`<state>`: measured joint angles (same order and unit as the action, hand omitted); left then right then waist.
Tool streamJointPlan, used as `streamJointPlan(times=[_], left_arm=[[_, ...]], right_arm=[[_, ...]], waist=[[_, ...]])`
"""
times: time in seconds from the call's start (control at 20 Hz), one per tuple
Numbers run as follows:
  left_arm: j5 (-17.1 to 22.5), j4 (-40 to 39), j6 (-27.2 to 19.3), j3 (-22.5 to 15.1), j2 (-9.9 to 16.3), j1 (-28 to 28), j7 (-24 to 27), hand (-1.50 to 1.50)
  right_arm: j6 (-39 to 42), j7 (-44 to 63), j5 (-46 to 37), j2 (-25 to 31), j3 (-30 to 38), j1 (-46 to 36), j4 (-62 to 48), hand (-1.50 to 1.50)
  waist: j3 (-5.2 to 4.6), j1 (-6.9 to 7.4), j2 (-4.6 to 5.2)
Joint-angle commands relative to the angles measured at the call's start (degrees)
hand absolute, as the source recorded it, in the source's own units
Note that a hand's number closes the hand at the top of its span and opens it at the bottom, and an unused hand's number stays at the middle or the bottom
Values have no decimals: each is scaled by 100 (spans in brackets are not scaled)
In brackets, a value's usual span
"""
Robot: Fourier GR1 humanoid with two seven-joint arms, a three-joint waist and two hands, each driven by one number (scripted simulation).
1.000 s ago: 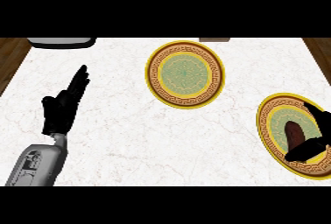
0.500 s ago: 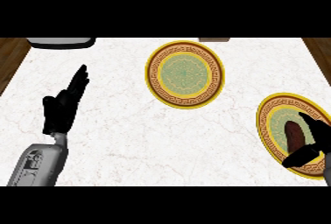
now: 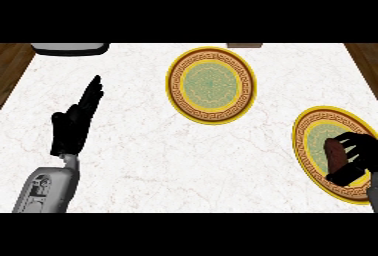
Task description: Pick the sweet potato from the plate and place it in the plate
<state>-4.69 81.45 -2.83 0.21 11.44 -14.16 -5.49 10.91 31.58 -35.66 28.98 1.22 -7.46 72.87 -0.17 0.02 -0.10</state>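
Note:
A brown sweet potato (image 3: 335, 153) lies on the yellow-rimmed plate (image 3: 304, 131) at the right edge of the head view. My right hand (image 3: 359, 160) sits just to its right, thumb and fingers curled round it from above and below. A second, matching plate (image 3: 175, 85) with nothing on it stands at the back centre. My left hand (image 3: 72, 125) rests open on the left side, fingers straight and pointing away from me.
The counter top is white marble (image 3: 148, 160). A grey object (image 3: 70, 48) sits at the back left edge and a small brown item (image 3: 244, 45) at the back centre. Wooden floor (image 3: 11, 65) shows beyond the counter's left and right edges.
My right hand has moved further into view from the right edge, closing in on the sweet potato, and its fingers have curled round it. The left hand has not moved.

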Motion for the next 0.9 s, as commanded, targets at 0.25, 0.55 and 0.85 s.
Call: streamJointPlan(times=[0.25,0.55,0.85], left_arm=[[-14,-523,172,322,27,-272,260,0],[-93,9,103,-63,-242,-260,-149,0],[-51,-49,162,82,-123,-33,43,0]], right_arm=[[-548,-1031,-588,-80,116,-75,-512,150],[-99,-2807,-657,617,-194,-1448,-1546,150],[-1474,-3703,-607,415,243,-1929,-1470,150]], waist=[[18,-4,22],[36,232,70],[28,119,35]])
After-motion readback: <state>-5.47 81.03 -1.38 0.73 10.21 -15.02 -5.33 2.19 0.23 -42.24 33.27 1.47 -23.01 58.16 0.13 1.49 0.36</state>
